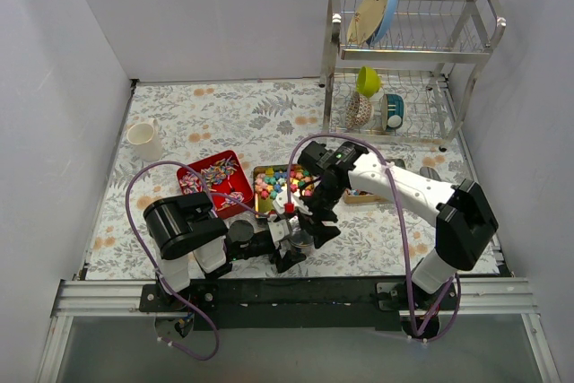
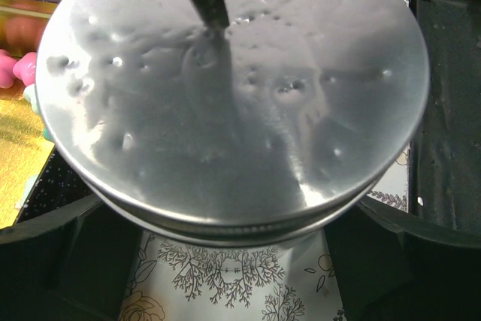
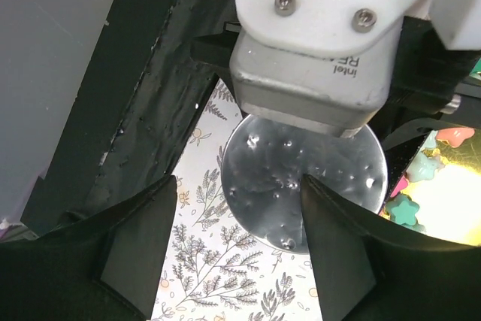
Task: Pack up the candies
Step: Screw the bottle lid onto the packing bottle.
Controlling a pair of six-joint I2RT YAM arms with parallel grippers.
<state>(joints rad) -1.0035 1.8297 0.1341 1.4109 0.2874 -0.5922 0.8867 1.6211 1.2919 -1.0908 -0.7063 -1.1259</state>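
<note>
The candies lie in two open tins: pastel pieces (image 1: 280,184) in a gold tin (image 1: 261,170) and twist-wrapped ones (image 1: 215,173) in a red tin (image 1: 235,161). A few pink and teal candies (image 3: 406,208) show in the gold tin (image 2: 19,148). A clear glass cup (image 2: 225,276) with a dented silver lid (image 2: 233,110) stands near the front edge. My left gripper (image 2: 233,261) is shut on the cup well below the lid (image 1: 300,241). My right gripper (image 3: 239,186) hangs open above the lid (image 3: 270,178), one fingertip (image 3: 316,193) over its middle, the other off its left side.
A white mug (image 1: 143,141) stands at the far left. A dish rack (image 1: 404,60) with plates, a bowl and cups fills the back right. A flat brown tin (image 1: 363,195) lies partly under the right arm. The left wrist camera housing (image 3: 316,50) looms close above the lid.
</note>
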